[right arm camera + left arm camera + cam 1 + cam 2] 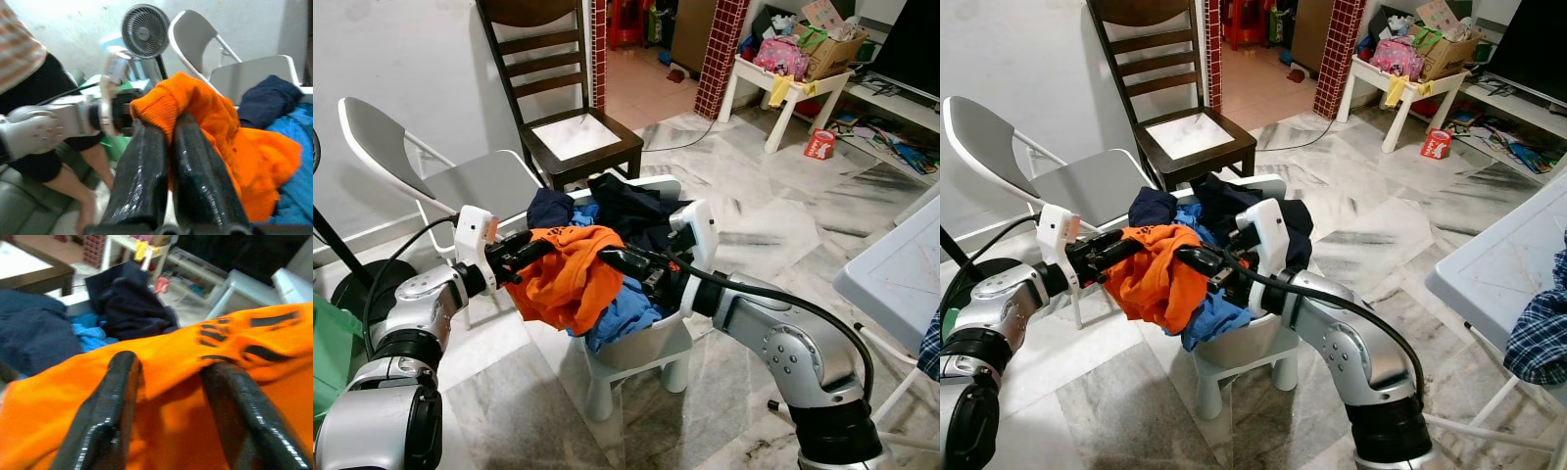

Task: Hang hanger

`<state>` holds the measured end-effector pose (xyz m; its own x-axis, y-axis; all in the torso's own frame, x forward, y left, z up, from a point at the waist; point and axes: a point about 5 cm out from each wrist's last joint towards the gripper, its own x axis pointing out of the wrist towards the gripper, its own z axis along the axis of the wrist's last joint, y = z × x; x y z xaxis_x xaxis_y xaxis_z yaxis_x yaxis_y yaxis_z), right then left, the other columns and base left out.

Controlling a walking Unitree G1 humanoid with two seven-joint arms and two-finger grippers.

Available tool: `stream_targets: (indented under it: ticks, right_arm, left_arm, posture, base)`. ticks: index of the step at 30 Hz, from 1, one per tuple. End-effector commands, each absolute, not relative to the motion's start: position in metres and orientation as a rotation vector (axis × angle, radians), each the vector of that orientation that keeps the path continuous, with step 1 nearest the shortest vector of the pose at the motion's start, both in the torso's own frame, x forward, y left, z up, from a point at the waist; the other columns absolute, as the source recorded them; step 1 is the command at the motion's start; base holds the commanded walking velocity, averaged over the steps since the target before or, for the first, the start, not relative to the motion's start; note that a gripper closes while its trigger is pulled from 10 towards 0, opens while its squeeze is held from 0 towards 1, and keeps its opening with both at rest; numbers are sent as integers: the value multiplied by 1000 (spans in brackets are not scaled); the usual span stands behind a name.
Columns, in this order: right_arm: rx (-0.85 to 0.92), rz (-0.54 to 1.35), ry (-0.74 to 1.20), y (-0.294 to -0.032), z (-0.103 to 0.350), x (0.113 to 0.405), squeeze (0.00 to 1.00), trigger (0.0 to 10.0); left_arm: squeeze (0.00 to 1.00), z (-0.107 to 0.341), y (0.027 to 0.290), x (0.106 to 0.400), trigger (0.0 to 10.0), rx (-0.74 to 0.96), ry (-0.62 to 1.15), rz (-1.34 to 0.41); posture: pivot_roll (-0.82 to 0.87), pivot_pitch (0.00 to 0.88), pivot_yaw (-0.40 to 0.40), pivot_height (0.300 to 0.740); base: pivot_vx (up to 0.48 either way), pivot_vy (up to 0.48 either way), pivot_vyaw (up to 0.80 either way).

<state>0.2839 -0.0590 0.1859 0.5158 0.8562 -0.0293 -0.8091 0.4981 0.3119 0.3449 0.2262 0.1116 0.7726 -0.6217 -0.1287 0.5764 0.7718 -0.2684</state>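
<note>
L gripper [527, 257]: at the L edge of the orange knit garment with black print [570, 274], which hangs just above and in front of the clothes pile. In L wrist view its two black fingers [105, 416] stand apart w/ orange cloth draped across and between them; whether they pinch the fabric or just sit under it, cannot tell.

Orange garment: stretched roughly L–R between the two grippers, long axis running arm to arm, bulk sagging down toward the front of the white plastic laundry basket [641, 345]. Basket heaped w/ dark navy clothes [626, 211] at back and a bright blue cloth [625, 311] just under the orange one.

R gripper [619, 260]: at the R upper edge of the garment. R wrist view shows both fingers [142, 166] pressed together, a fold of orange knit caught at the tips — closed on the garment.

No hanger can be made out; if one is there it's hidden in cloth. Task looks early: garment lifted clear, nothing hung yet.

Key relation: both grippers level at the garment's top edge, one each end; R has the sure hold, so prob. R carries while L shifts.

Behind: grey folding chair [460, 176], dark wooden chair [558, 98]. Person's legs [73, 166] near a small fan [142, 29] in R wrist view.
</note>
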Motion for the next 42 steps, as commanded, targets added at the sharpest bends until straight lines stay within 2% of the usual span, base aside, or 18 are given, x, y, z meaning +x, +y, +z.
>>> stream_targets:
  ticks: [1,3,6,11,13,16,21,22,26,38,39,40,42]
  right_arm:
    - [240,983,179,-58,191,288,0,0]
    - [239,946,188,-58,189,292,0,0]
    - [240,852,177,-63,188,302,0,0]
    - [266,781,157,-64,191,311,0,0]
    - [272,766,155,-63,192,314,0,0]
    - [272,762,153,-61,193,317,0,0]
    - [264,766,146,-59,195,319,0,0]
    - [264,764,144,-59,195,320,0,0]
    - [264,759,135,-59,197,322,0,0]
    - [269,762,102,-59,206,323,0,0]
    - [269,763,100,-59,206,323,0,0]
    - [269,764,98,-59,207,323,0,0]
    - [269,765,96,-60,208,322,0,0]
  left_arm:
    - [1000,115,223,344,10000,-247,195,-688]
    - [1000,115,215,339,10000,-229,188,-738]
    - [1000,115,184,316,10000,-145,129,-811]
    - [1000,104,156,279,10000,-40,124,-875]
    - [1000,96,150,267,10000,12,127,-853]
    - [1000,85,144,256,10000,-3,142,-775]
    - [1000,73,140,249,10000,71,167,-686]
    - [1000,69,141,249,10000,112,194,-620]
    - [1000,60,143,245,10000,234,211,-575]
    - [1000,35,163,271,10000,291,285,-373]
    - [753,35,166,275,10000,298,286,-352]
    - [0,35,171,280,10000,302,285,-320]
    - [0,35,176,284,10000,310,282,-290]
  posture:
    - [-66,53,-25,740]
    - [-66,52,-26,740]
    - [-59,54,-26,740]
    - [-42,58,-30,740]
    - [-33,59,-36,740]
    - [-30,62,-41,740]
    - [-33,64,-44,740]
    - [-35,64,-44,740]
    - [-37,63,-42,740]
    - [-44,63,-34,740]
    - [-46,64,-33,740]
    - [-50,66,-32,740]
    - [-53,66,-33,740]
  base:
    - [0,0,0]
    - [0,0,0]
    - [0,0,0]
    - [0,0,0]
    - [0,0,0]
    - [0,0,0]
    - [0,0,0]
    - [0,0,0]
    - [0,0,0]
    - [0,0,0]
    - [0,0,0]
    - [0,0,0]
    - [0,0,0]
